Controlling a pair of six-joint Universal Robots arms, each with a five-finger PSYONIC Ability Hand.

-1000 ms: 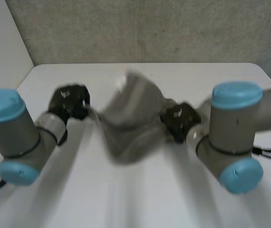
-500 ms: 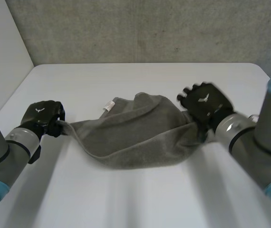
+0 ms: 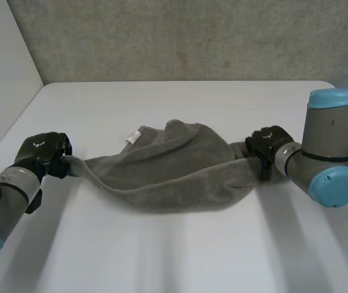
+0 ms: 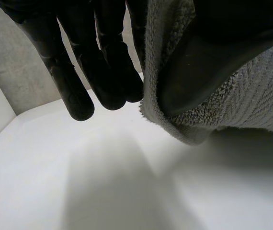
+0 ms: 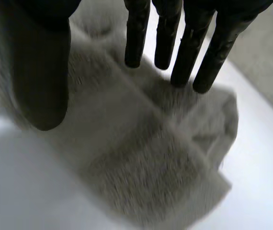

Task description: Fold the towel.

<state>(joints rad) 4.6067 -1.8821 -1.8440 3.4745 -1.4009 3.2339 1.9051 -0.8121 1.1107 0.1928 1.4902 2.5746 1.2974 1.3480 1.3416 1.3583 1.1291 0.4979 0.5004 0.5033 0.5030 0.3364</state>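
A grey towel [image 3: 168, 168] lies stretched in a long, rumpled band across the white table [image 3: 180, 250], with a small white label [image 3: 131, 135] on its far edge. My left hand [image 3: 39, 154] is at the towel's left end. In the left wrist view its thumb [image 4: 208, 62] pinches the towel's corner [image 4: 251, 100] against the fingers [image 4: 79, 67]. My right hand [image 3: 270, 145] is at the towel's right end. In the right wrist view its fingers [image 5: 189, 52] are straight and its thumb [image 5: 40, 72] stands apart, just above the towel [image 5: 146, 158], which lies on the table.
A grey speckled wall [image 3: 192, 36] stands behind the table's far edge, and a white panel [image 3: 3, 73] closes the far left side. Bare table surface extends in front of the towel and beyond it.
Both arms have swung apart, pulling the bunched, lifted towel out into a long band down on the table. The right hand's fingers have straightened off the cloth.
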